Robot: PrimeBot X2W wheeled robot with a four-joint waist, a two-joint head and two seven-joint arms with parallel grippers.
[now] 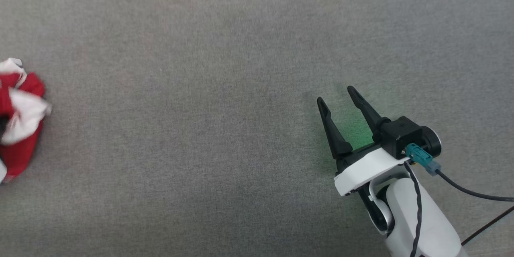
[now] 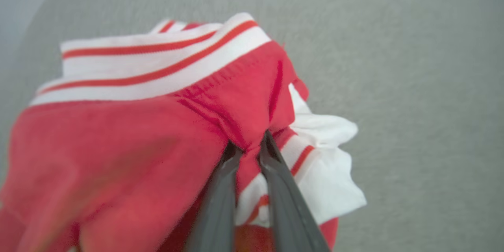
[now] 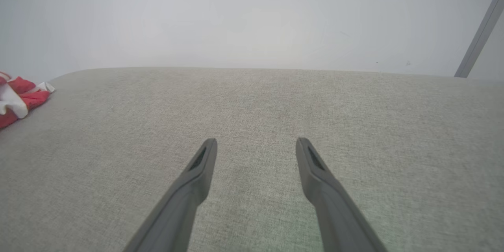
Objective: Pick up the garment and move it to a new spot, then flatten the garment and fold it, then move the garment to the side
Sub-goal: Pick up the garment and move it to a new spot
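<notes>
Left claw [image 2: 248, 145] pinches the crumpled red jersey garment [image 2: 118, 145] with white striped trim; right claw [image 1: 335, 94] gapes above grey fabric surface [image 1: 225, 88].

Grey fabric surface [image 1: 241, 28], pale wall [image 3: 252, 8]

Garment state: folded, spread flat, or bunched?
Bunched. The garment is a crumpled lump, white sleeve and striped trim jumbled over red cloth; the fingers of the left gripper pinch a red fold.
</notes>
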